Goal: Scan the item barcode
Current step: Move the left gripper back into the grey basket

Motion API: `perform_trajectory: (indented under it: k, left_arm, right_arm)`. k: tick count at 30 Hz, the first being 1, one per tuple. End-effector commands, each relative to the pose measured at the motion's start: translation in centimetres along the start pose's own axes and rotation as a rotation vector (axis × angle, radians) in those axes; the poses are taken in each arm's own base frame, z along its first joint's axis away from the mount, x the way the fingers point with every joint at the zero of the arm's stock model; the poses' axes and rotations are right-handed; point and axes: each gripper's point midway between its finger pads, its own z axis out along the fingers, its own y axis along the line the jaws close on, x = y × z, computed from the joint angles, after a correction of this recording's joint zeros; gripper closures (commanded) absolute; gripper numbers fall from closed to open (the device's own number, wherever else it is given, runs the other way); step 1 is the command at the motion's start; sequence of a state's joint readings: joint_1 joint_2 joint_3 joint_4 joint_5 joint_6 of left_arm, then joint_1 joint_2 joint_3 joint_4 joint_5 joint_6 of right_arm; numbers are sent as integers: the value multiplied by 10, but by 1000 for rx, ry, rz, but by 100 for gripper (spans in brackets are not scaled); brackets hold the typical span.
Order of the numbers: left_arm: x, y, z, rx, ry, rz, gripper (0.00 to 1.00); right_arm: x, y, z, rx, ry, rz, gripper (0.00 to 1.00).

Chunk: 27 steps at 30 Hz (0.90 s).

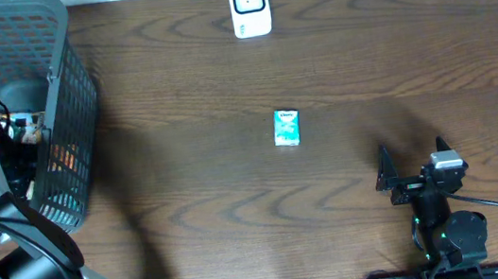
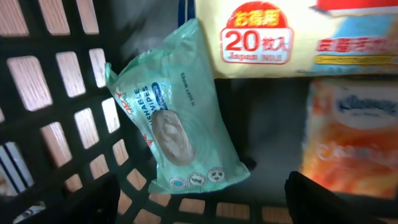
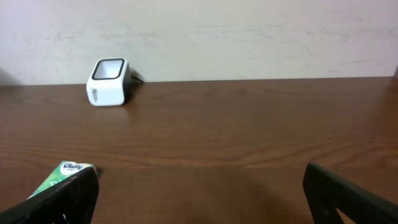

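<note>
Both grippers gape wide: the left gripper (image 2: 205, 208) hangs inside the black mesh basket (image 1: 74, 113), just short of the mint-green plastic wipes pack (image 2: 177, 118), whose long axis runs diagonally away; the right gripper (image 3: 202, 196) is well apart.

Dark wood table (image 1: 242, 236): mesh basket (image 1: 67, 133) left, white scanner (image 1: 250, 6) far edge, green packet (image 1: 287, 127) centre.

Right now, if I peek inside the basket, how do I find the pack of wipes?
Look in the dark mesh basket at the table's left end. Resting on its lattice is a soft wipes pack, beside a yellow pack and an orange tissue pack. It's the only mint-green one.
</note>
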State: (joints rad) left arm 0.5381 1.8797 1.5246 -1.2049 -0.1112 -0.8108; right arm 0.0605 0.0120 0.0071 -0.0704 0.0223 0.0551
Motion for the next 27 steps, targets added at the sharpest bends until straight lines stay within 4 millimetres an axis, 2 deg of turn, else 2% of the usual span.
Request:
perform_trajectory:
  k: [1, 9, 18, 24, 25, 27]
  left_arm:
    - [1, 4, 15, -39, 3, -40, 17]
    - [-5, 14, 30, -92, -55, -38, 17]
    - [1, 15, 52, -96, -51, -37, 18]
    - [5, 18, 63, -101, -47, -32, 38]
    - [5, 18, 63, -101, -47, -32, 44]
    - [6, 19, 63, -105, -44, -27, 63]
  right_arm:
    - [0, -1, 0, 5, -1, -11, 1]
    - [0, -1, 0, 5, -1, -11, 1]
    - [0, -1, 0, 5, -1, -12, 1]
    - [0, -1, 0, 5, -1, -11, 1]
    - [0, -1, 0, 5, -1, -12, 1]
    - [0, -1, 0, 5, -1, -11, 1]
